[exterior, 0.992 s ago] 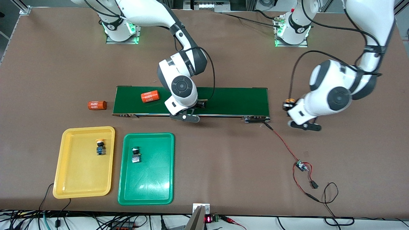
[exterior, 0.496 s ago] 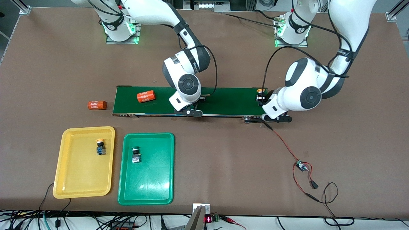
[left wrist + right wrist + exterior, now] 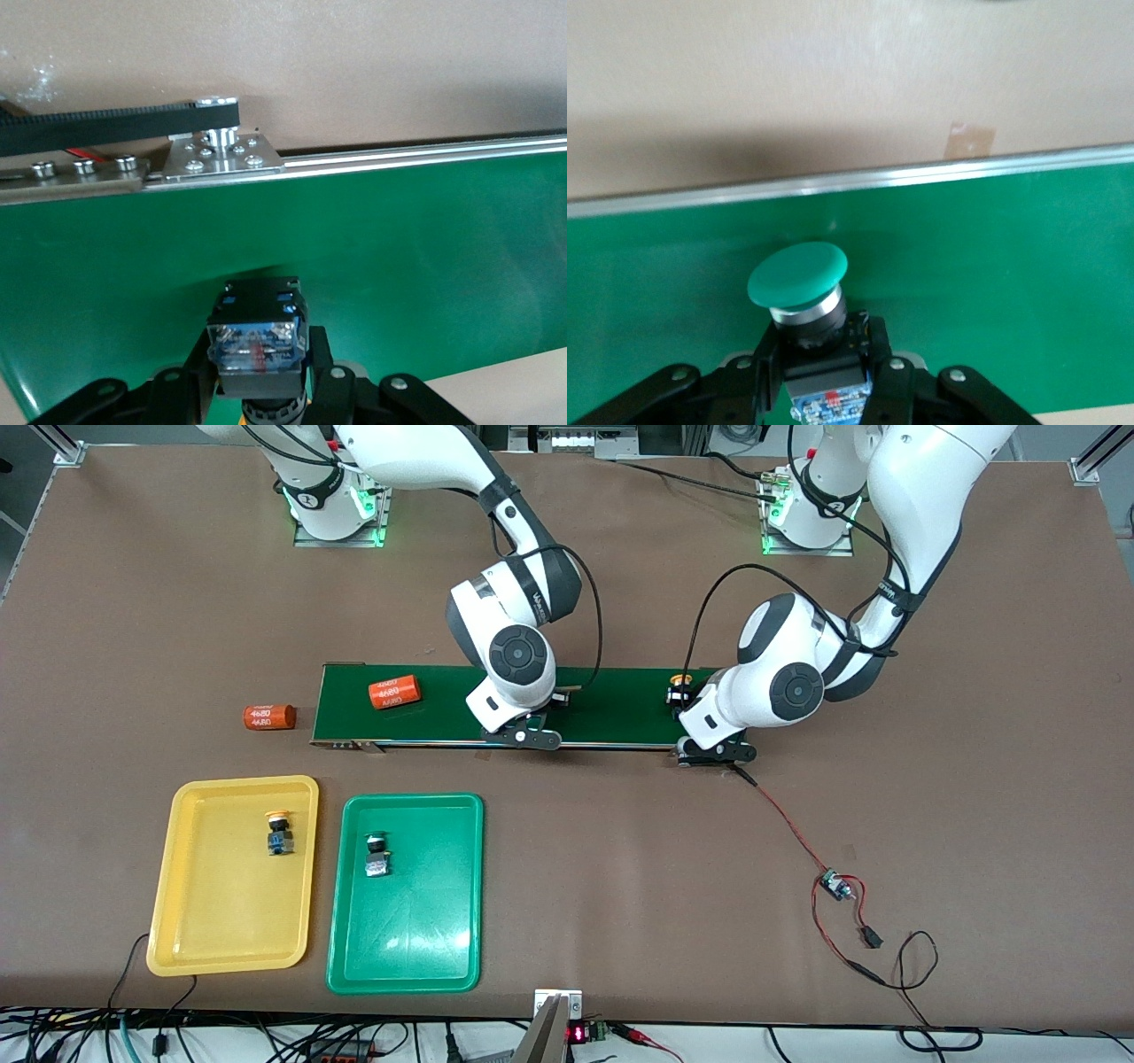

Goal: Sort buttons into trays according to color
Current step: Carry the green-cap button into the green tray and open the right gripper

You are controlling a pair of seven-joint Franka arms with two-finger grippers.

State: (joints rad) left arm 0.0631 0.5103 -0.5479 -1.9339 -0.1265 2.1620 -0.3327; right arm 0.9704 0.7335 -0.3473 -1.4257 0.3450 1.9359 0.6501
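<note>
My left gripper (image 3: 689,701) is shut on a yellow-orange button (image 3: 680,683) and holds it just over the conveyor belt's end toward the left arm. In the left wrist view the gripper (image 3: 257,372) grips the button's black-and-blue body (image 3: 257,332). My right gripper (image 3: 539,716) is low on the middle of the belt. In the right wrist view it (image 3: 821,354) is shut on a green button (image 3: 797,273) lying on the belt. The yellow tray (image 3: 190,921) holds one yellow-orange button (image 3: 279,833). The green tray (image 3: 416,948) beside it holds one green button (image 3: 378,856).
The dark-green conveyor belt (image 3: 620,704) crosses the table's middle. One orange "4680" cylinder (image 3: 392,691) lies on it, another (image 3: 269,716) on the table off the belt's end toward the right arm. A small circuit board with red wires (image 3: 835,885) lies toward the left arm's end.
My left arm has swung in from off the belt's end to over the belt, carrying the yellow-orange button. My right gripper has closed on the green button. The cylinder on the belt has drifted toward the right arm's end.
</note>
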